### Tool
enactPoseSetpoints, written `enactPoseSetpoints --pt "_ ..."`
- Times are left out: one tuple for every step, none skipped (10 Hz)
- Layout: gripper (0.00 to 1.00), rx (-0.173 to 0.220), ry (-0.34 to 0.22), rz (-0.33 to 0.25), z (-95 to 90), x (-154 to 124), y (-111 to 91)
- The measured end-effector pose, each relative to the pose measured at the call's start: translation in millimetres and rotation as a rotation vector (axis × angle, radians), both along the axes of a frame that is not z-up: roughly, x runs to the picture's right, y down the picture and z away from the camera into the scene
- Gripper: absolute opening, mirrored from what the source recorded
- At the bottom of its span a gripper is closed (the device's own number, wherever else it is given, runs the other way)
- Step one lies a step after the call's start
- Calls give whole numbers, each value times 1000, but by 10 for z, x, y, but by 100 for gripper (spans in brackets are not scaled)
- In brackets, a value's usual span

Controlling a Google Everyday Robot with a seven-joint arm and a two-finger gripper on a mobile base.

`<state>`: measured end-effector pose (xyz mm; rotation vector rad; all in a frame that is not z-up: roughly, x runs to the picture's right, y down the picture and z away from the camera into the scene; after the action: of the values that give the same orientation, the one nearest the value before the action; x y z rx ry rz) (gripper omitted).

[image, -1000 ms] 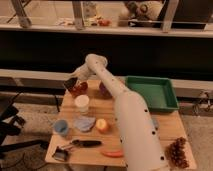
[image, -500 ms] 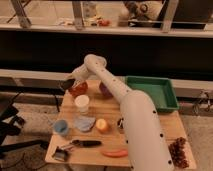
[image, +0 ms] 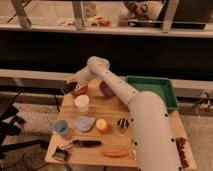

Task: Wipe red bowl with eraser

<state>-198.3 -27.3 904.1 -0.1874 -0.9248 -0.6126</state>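
Barely anything is changing since the earlier frames. The end effector (image: 70,86) is staying at the far left corner of the bench (image: 100,108), nudging only slightly beside the red bowl (image: 80,91), which is keeping its place there just behind the white cup (image: 81,103). The end effector is closed, but whether it is gripping anything I cannot tell. Its dark tip is blending with whatever it may be carrying, so the eraser is not showing as a separate thing — possibly it is sitting in the grasp.

Risks, as I am judging them:
- **Sliding:** the bowl is looking small, light and smooth-sided, so a sideways wipe is likely to be pushing it rather than rubbing it.
- **Falling:** it is sitting near the far left edge, where a shove could be sending it off the bench.
- **Tipping:** pressing on the rim could be tipping it.
- **Collision:** the upright cup just beside it is liable to be getting knocked by the wrist.
- **Slipping:** a small hard block could be slipping on a curved, glossy wall.

The bench is looking like pale wood — flat and matt. The bowl is showing round and orange-red with a darker inside, and the cup is standing as a plain white cylinder.
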Motion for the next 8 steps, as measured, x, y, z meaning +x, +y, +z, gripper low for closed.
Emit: enactPoseSetpoints --pt "1 -8 4 -1 2 56 34" --pt "1 -14 12 3 12 136 57" --pt "1 -15 20 9 26 217 69" --pt "1 -12 29 15 38 280 63" --pt "1 -6 42 18 61 328 41" --pt "1 -2 49 19 79 352 24" --pt "1 1 59 22 107 389 5" --pt "1 6 72 26 167 431 -18"
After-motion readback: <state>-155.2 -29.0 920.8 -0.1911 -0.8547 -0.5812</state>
